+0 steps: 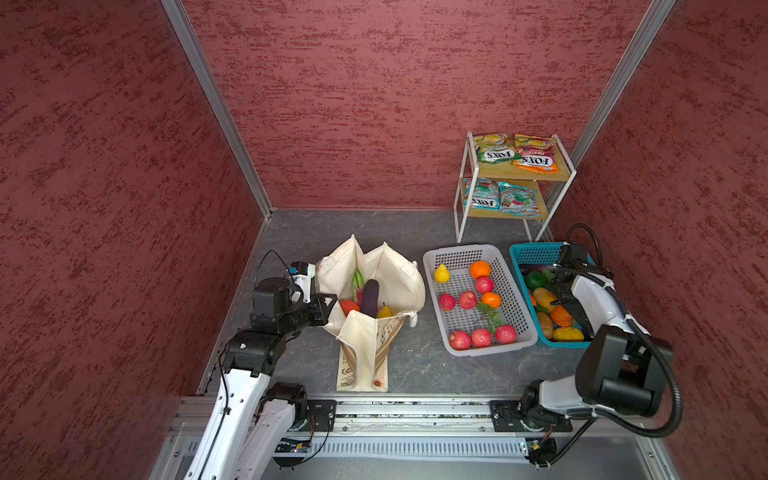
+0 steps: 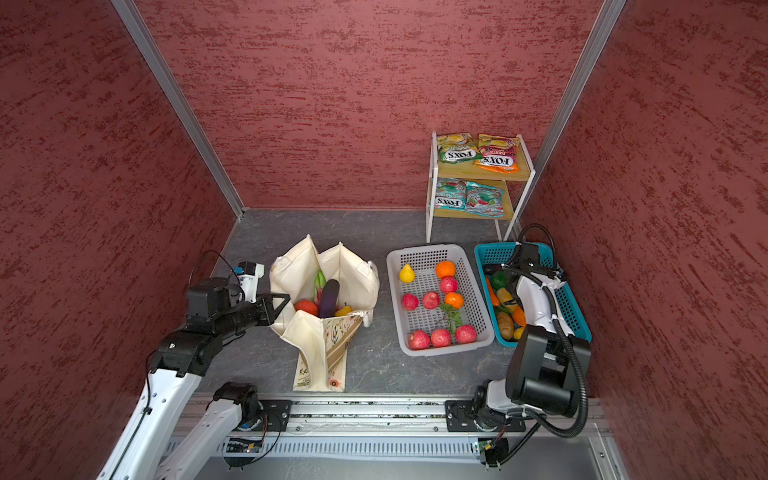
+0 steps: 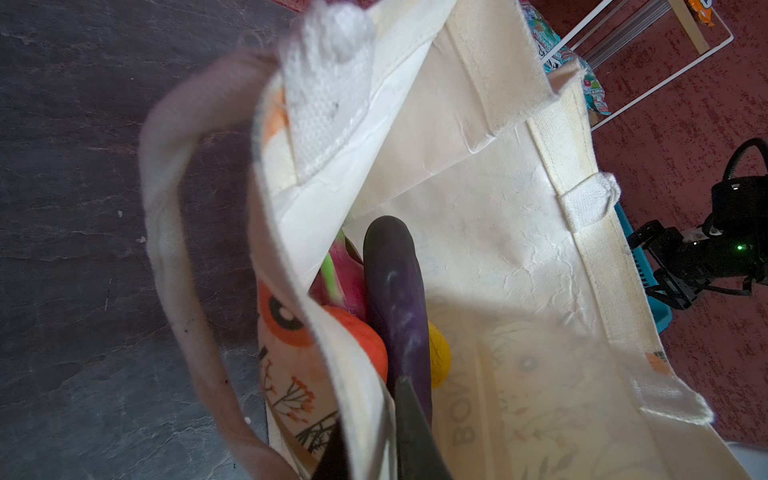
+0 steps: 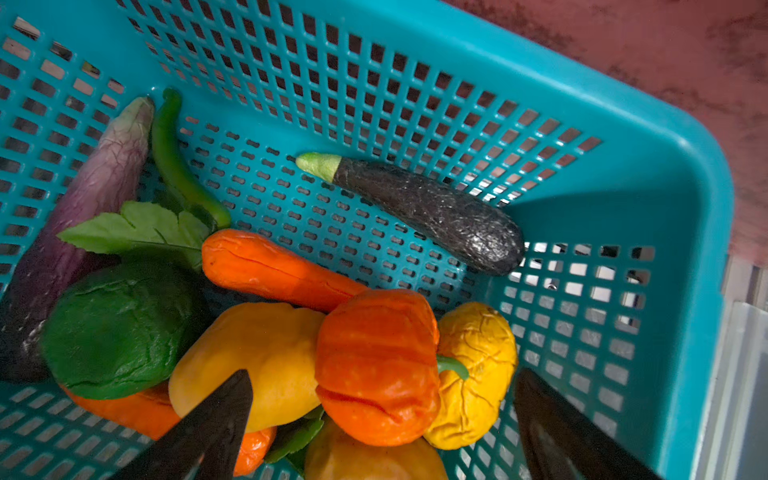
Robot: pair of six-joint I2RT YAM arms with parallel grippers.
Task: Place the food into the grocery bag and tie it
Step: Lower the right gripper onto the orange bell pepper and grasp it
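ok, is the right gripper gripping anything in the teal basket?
No: the right gripper is wide open over the orange pepper in the teal basket, gripping nothing.

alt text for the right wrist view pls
The open right gripper hangs over an orange pepper in a teal basket. A carrot, a dark eggplant, a green chili and other vegetables lie around it.

Grey perforated basket (image 1: 461, 251) beside teal basket (image 1: 534, 252), white-framed two-tier wooden shelf (image 1: 511, 173) behind them, dark slate tabletop (image 1: 415, 232), red textured walls (image 1: 374, 104).
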